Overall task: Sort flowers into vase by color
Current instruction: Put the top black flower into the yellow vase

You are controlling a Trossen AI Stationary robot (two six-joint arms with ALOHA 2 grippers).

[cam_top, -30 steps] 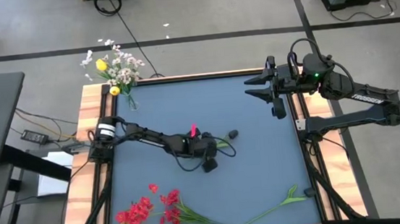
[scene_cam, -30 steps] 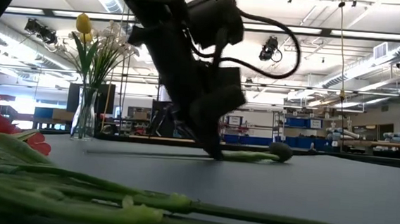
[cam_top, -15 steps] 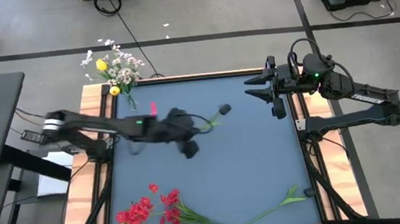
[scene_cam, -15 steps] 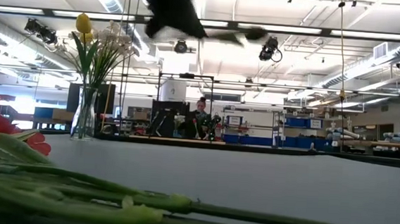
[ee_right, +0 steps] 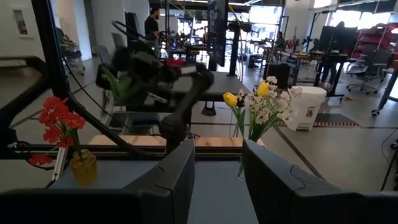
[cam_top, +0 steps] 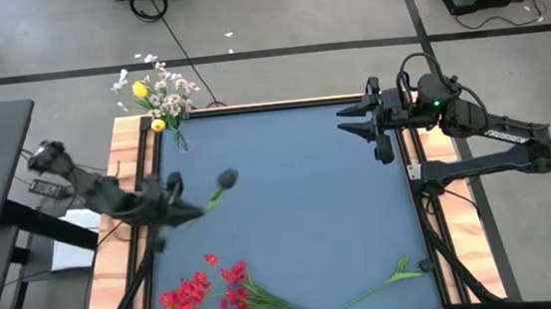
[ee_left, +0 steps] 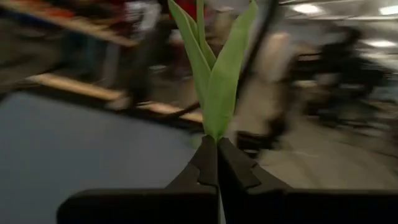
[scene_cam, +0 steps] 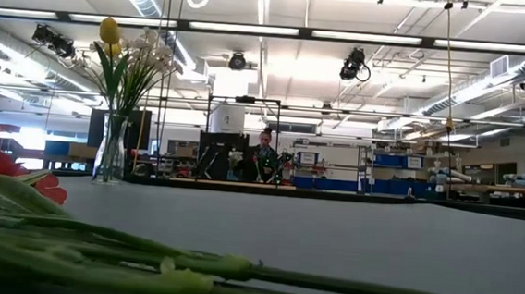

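Table centre [cam_top: 299,192] open. Obstacles: vase [cam_top: 180,138] at far-left corner, red flowers [cam_top: 202,289] and stems along near edge.

Vase [cam_top: 180,139] at table [cam_top: 300,202] far-left corner; flowers [cam_top: 228,294] along near edge.

Our arms are dark, jointed, w/ black cables looped over the right one and a green LED lit near its wrist. Each hand has two dark, angular fingers.
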